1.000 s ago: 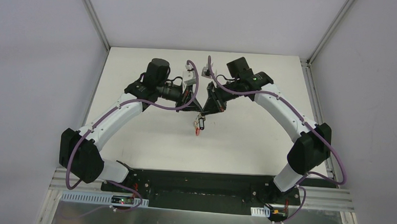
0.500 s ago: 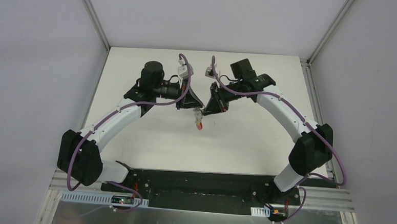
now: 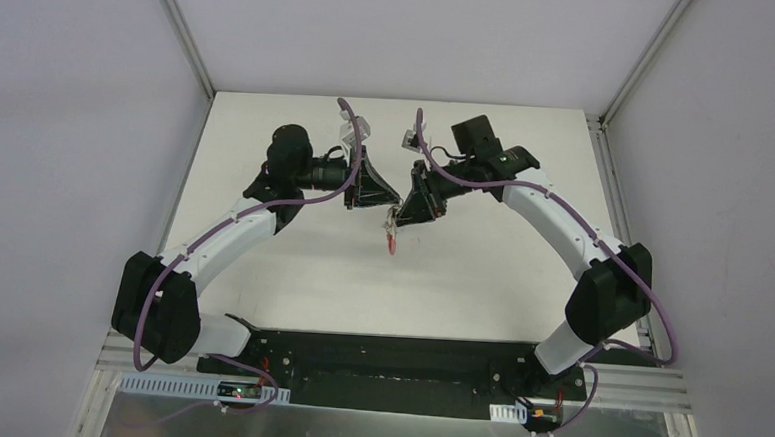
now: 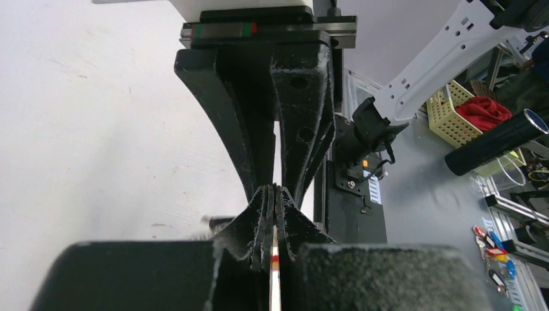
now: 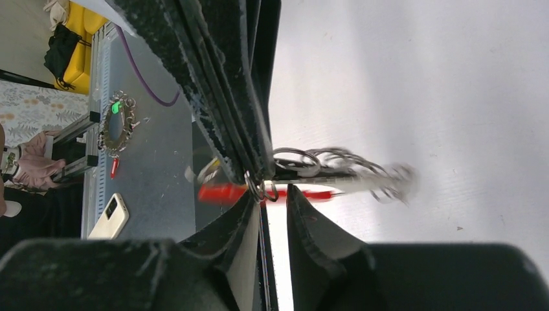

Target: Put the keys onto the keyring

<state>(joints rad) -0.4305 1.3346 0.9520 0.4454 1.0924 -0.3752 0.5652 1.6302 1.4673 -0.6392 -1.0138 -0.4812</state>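
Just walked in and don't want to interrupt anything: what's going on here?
Two robot arms meet over the middle of the table, the left gripper and the right gripper tip to tip. The keyring, with its red band and wire loops, dangles right where they meet. The left gripper is shut; the right one's fingers stand slightly apart. The left gripper carries the bunch.

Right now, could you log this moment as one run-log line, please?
left gripper: shut, keyring hanging at its tip | right gripper: jaws slightly parted | loose key: not visible
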